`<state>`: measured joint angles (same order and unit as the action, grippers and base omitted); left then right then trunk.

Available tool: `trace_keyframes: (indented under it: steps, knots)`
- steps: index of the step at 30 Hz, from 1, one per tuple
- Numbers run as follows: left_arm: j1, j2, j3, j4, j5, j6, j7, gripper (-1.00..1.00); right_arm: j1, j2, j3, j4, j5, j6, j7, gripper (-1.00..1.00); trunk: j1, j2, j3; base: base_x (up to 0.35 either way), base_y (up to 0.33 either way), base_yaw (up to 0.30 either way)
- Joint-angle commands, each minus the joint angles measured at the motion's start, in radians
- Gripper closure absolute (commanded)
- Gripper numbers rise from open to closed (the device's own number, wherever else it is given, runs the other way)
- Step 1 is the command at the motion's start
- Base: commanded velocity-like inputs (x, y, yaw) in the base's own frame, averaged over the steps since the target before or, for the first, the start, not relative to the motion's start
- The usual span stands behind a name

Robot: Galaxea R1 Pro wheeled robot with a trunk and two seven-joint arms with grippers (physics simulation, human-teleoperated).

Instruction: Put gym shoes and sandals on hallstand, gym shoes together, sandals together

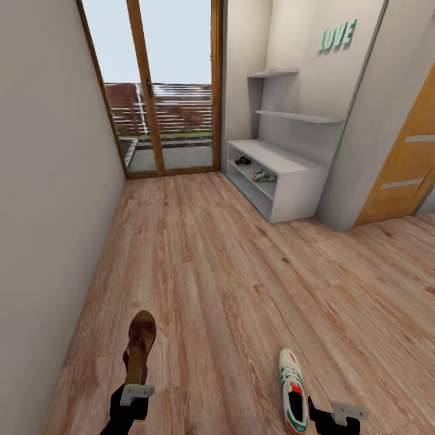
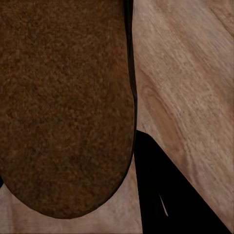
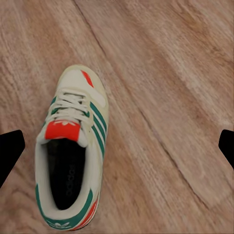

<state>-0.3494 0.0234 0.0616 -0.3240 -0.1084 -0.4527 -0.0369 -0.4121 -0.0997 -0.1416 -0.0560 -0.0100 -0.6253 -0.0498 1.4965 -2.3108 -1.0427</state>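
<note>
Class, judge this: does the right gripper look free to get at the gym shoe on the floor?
Probably yes: the right gripper is open beside the gym shoe, with only bare floor around.

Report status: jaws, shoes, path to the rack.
Left gripper shut on sandal. Right gripper open beside gym shoe on floor. One sandal, one gym shoe on hallstand.

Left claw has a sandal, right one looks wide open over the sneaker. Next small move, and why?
Probably lower the right claw and close it on the gym shoe: its fingers stand wide apart and empty beside the shoe on the floor, while the left claw already holds a sandal.
</note>
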Motion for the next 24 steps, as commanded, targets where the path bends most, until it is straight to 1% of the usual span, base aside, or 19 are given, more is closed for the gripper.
trace_keyframes:
  steps: [1, 4, 7, 14, 18, 19, 20, 21, 22, 23, 24]
  knots:
    - [0.000, 0.000, 0.008, 0.000, -0.013, -0.003, -0.003, 1.00, -0.001, 0.000, -0.001, 0.001, -0.001, -0.004, -0.001, -1.00, 0.000, 0.000, -0.001, 0.091, 0.257, -0.228]
    - [0.000, 0.000, 0.009, 0.000, -0.013, -0.003, -0.003, 1.00, -0.001, 0.000, -0.001, 0.001, -0.001, -0.004, -0.001, -1.00, 0.000, 0.000, -0.001, 0.052, 0.185, -0.249]
    - [0.000, 0.000, 0.010, 0.000, -0.014, -0.003, -0.003, 1.00, -0.001, 0.000, -0.001, 0.001, -0.001, -0.004, -0.001, -1.00, 0.000, 0.000, -0.001, 0.017, 0.064, -0.183]
    - [0.000, -0.002, 0.005, 0.000, -0.014, -0.002, -0.003, 1.00, -0.001, 0.000, -0.001, 0.001, 0.000, -0.004, -0.001, -1.00, 0.000, 0.000, -0.001, 0.004, 0.014, -0.040]
    - [-0.041, -0.004, 0.008, -0.002, -0.011, 0.023, 0.000, 1.00, -0.002, 0.003, -0.001, -0.012, -0.001, 0.001, 0.000, -1.00, 0.000, 0.000, -0.001, 0.000, 0.001, -0.003]
    - [-0.097, -0.006, 0.009, -0.002, -0.010, 0.072, 0.000, 1.00, -0.002, 0.004, 0.000, -0.046, -0.002, 0.008, 0.000, -1.00, 0.000, 0.000, -0.001, 0.000, 0.000, 0.000]
    - [-0.138, -0.006, 0.009, -0.001, -0.010, 0.122, -0.002, 1.00, -0.003, 0.004, 0.000, -0.086, -0.002, 0.025, 0.000, -1.00, 0.000, 0.000, -0.001, 0.000, 0.000, 0.000]
    - [-0.187, -0.008, 0.010, -0.001, -0.010, 0.190, -0.003, 1.00, -0.003, 0.005, 0.000, -0.155, -0.002, 0.070, 0.000, -1.00, 0.000, 0.000, -0.001, 0.000, 0.000, 0.000]
    - [-0.202, -0.009, 0.010, -0.001, -0.010, 0.209, -0.004, 1.00, -0.003, 0.005, 0.000, -0.179, -0.003, 0.094, -0.001, -1.00, 0.000, 0.000, -0.001, 0.000, 0.000, 0.000]
    - [-0.264, -0.011, 0.011, -0.001, -0.009, 0.262, -0.004, 1.00, -0.003, 0.008, 0.000, -0.288, -0.003, 0.227, 0.000, -1.00, 0.000, 0.000, -0.001, 0.000, 0.000, 0.000]
    - [-0.290, -0.012, 0.011, -0.001, -0.006, 0.277, -0.004, 1.00, -0.004, 0.009, 0.000, -0.335, -0.004, 0.294, 0.000, -1.00, 0.000, 0.000, -0.001, 0.000, 0.000, 0.000]
